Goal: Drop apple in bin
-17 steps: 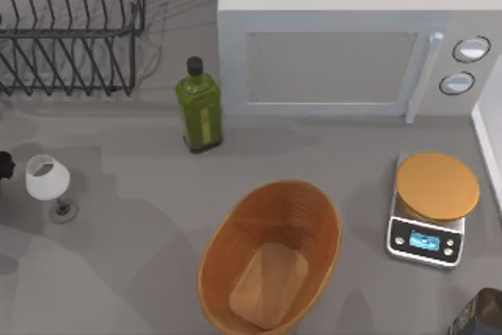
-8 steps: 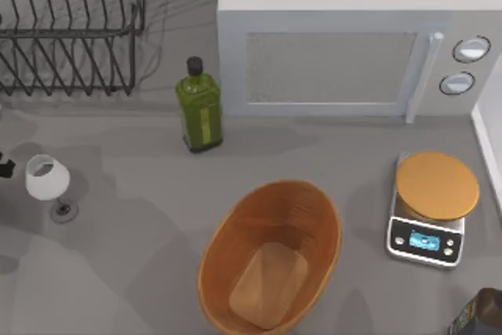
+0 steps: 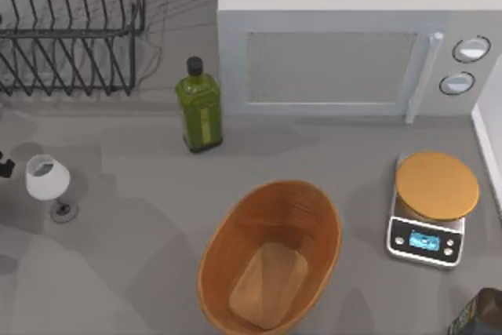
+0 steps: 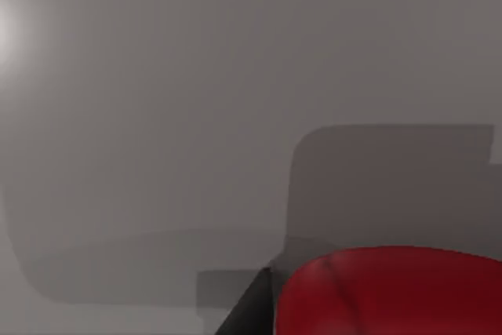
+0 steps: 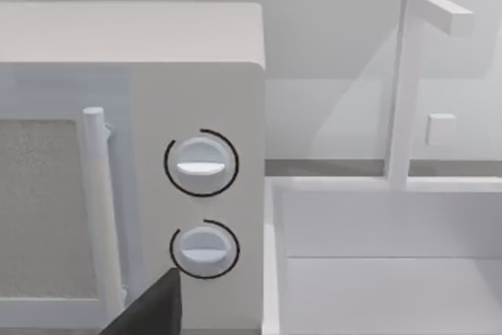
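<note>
While the bin [image 3: 271,255] sits on grey table [image 3: 141,256], jaws' state is unclear beside apple [image 4: 392,292].

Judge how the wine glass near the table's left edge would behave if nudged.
The wine glass probably tips easily: a wide bowl sits high on a thin stem above a small foot. It looks thin-walled, so likely fragile. On its side, it would probably roll in an arc.

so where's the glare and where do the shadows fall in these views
Left wrist view: a bright glare spot at the frame's edge, plus a blocky shadow on the grey surface just beyond the apple. Top view: soft overlapping shadows on the table around the wine glass and beside the bin. Right wrist view: evenly lit microwave.
</note>
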You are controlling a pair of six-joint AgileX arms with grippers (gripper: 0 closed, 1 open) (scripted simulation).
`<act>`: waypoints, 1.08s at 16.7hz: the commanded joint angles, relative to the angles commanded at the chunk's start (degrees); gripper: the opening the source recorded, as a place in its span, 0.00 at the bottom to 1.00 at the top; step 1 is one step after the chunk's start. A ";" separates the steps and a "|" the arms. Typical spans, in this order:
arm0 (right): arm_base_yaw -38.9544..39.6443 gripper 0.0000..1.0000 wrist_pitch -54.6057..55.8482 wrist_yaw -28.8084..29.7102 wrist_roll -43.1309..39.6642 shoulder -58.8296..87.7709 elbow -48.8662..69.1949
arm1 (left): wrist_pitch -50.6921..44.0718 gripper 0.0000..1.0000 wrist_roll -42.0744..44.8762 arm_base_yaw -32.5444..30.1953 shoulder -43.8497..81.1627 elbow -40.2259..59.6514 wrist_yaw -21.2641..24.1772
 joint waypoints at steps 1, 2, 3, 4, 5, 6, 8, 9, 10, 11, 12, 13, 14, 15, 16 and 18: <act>0.00 1.00 0.00 0.00 0.00 0.00 0.00 | 0.11 0.00 -0.02 0.58 0.04 0.72 -0.07; 0.00 1.00 0.00 0.00 0.00 0.00 0.00 | -0.12 0.00 -0.10 1.45 -0.07 2.02 -0.19; 0.00 1.00 0.00 0.00 0.00 0.00 0.00 | -0.94 0.00 -0.17 2.43 -0.34 3.92 -0.33; 0.00 1.00 0.00 0.00 0.00 0.00 0.00 | -2.36 0.00 -0.29 3.41 -0.76 6.17 -0.49; 0.00 1.00 0.00 0.00 0.00 0.00 0.00 | -4.36 0.00 -0.45 4.26 -1.45 8.67 -0.65; 0.00 1.00 0.00 0.00 0.00 0.00 0.00 | -6.93 0.00 -0.63 4.90 -2.29 11.27 -0.80; 0.00 1.00 0.00 0.00 0.00 0.00 0.00 | -13.86 0.00 -0.84 5.30 -3.95 16.41 -0.98; 0.00 1.00 0.00 0.00 0.00 0.00 0.00 | -17.88 0.00 -0.83 5.04 -4.61 18.64 -0.97; 0.00 1.00 0.00 0.00 0.00 0.00 0.00 | -21.72 0.00 -0.76 4.46 -5.23 20.45 -0.89; 0.00 1.00 0.00 0.00 0.00 0.00 0.00 | -25.02 0.00 -0.66 3.62 -5.84 21.85 -0.73; 0.00 1.00 0.00 0.00 0.00 0.00 0.00 | -27.74 0.00 -0.58 2.61 -6.53 22.92 -0.56; 0.00 1.00 0.00 0.00 0.00 0.00 0.00 | -29.88 0.00 -0.51 1.56 -7.24 23.65 -0.38; 0.00 1.00 0.00 0.00 0.00 0.00 0.00 | -31.41 0.00 -0.44 0.61 -7.81 24.09 -0.22; 0.00 1.00 0.00 0.00 0.00 0.00 0.00 | -32.35 0.00 -0.39 -0.09 -8.25 24.19 -0.11; 0.00 1.00 0.00 0.00 0.00 0.00 0.00 | -32.71 0.00 -0.39 -0.40 -8.44 24.13 -0.06; 0.00 1.00 0.00 0.00 0.00 0.00 0.00 | -32.71 0.00 -0.39 -0.40 -8.44 24.13 -0.06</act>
